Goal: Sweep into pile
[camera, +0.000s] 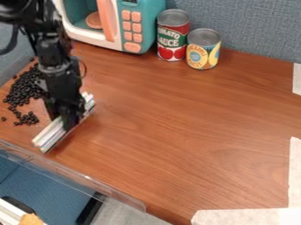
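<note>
While the black gripper is hanging low over the left side of the wooden tabletop, its jaws are clenching a long white bar, and that bar is lying slantwise across the wood. Its long axis is running from the lower left, near the clear plastic edging, up to the right, one end peeking out beyond the gripper. On its upper-left side, the black beads are sitting in a dense heap, with a looser cluster trailing down toward the bar's lower end and a few strays scattering around. Farther back, the teal-and-white toy microwave is standing by the blue-gray partition, and the red-labelled can and the shorter yellow-labelled can are standing just beside it. Rightward, the wood is stretching broadly from the bar to the white tape strips along the right and lower-right edges.
</note>
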`<state>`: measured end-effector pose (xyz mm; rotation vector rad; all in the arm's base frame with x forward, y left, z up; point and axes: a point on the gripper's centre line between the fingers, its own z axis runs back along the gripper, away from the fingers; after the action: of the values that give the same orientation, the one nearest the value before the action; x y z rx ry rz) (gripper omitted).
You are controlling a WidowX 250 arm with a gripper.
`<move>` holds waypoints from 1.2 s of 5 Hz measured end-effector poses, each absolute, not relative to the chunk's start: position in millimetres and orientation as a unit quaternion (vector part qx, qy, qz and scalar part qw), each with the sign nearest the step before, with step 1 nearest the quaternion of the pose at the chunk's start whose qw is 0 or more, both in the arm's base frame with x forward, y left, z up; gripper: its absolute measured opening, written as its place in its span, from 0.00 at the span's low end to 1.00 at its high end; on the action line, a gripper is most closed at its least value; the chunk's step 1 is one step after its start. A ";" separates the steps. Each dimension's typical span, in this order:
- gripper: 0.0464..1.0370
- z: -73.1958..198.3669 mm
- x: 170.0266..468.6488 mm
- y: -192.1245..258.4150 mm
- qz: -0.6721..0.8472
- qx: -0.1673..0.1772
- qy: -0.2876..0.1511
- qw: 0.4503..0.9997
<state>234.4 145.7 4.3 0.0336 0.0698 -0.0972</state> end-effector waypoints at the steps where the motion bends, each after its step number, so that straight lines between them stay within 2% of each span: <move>1: 0.33 -8.7 231.7 161.3 -0.073 0.035 0.051 0.995; 2: 0.33 -8.7 244.4 189.0 -0.092 0.052 0.060 0.993; 4: 0.33 -3.9 256.1 233.3 -0.115 0.062 0.065 0.989; 6: 0.33 -1.3 257.1 245.5 -0.122 0.067 0.075 0.987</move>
<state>257.1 245.5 -1.3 0.1338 0.1498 -0.2456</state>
